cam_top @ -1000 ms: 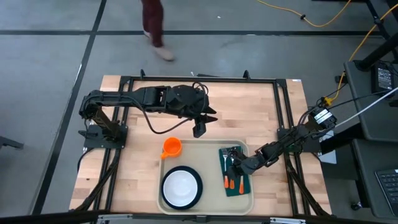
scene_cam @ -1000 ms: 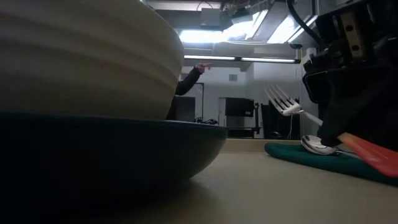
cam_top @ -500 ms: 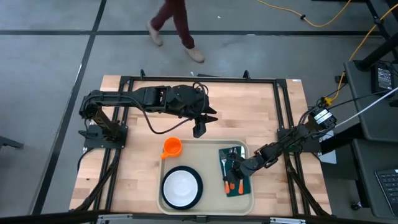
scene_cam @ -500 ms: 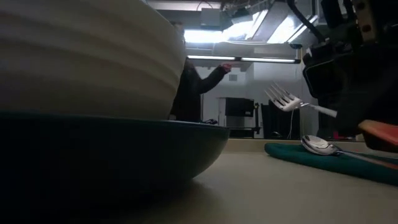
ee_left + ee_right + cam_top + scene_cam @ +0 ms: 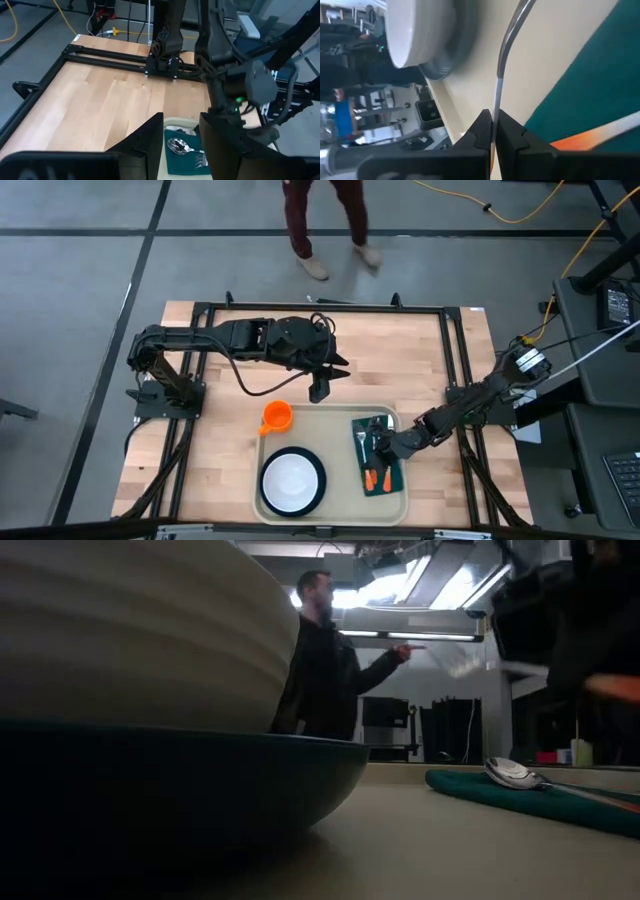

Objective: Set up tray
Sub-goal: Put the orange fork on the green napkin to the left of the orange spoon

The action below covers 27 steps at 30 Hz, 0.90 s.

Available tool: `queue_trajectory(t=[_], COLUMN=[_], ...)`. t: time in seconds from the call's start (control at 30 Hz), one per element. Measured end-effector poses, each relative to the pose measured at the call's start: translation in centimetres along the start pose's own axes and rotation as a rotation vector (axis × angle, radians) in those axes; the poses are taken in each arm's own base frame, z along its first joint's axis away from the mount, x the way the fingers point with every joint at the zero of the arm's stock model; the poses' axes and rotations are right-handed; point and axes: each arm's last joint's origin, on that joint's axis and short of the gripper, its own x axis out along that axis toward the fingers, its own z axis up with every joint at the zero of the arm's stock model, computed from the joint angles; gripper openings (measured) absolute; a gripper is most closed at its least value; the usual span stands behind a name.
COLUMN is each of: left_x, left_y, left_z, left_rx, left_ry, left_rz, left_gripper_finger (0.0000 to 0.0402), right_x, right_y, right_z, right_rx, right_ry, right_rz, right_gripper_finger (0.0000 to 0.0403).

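A: Four views are shown. From above we see the whole layout: the tray lies on the near half of the wooden table, carrying a white bowl on a dark plate at its left, an orange cup at its far left corner, and a green napkin at its right.

B: What does the low view add?

A: There we see the bowl and plate side on, filling the left of the picture, and a spoon lying on the napkin. A person stands in the room beyond the table, one arm held out.

B: And the right gripper?

A: From above we see it low over the napkin, beside the orange handles of the cutlery. Its wrist view shows what the top view cannot: the two fingers are pressed together on the thin metal shaft of a utensil, which hangs in front of the bowl and the tray floor.

B: And the left gripper?

A: We see it hovering over bare table just beyond the tray's far edge. In its wrist view the fingers stand partly spread with nothing between them, and the spoon shows in the gap.
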Motion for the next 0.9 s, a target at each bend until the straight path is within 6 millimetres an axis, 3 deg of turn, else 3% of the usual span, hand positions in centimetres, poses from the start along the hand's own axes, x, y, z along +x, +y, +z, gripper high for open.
queue_trajectory(t=[0.27, 0.57, 0.9], left_x=[0.1, 3.8, 8.2], left_y=[-0.2, -0.7, 0.0], left_z=[-0.1, -1.1, -1.7], left_rx=[-0.014, -0.035, -0.121], left_ry=[0.010, 0.065, 0.045], left_rz=[-0.035, -0.182, -0.300], left_gripper_finger=[0.0120, 0.0135, 0.0164], right_x=[-5.1, -10.1, -11.2], right_y=[3.0, 6.7, 8.4], right_z=[1.5, 5.2, 7.0], right_rx=[-0.266, -0.492, -0.617], right_ry=[-0.167, -0.453, -0.528], right_rz=[-0.021, 0.012, -0.002], right_gripper_finger=[0.0010, 0.0010, 0.0010])
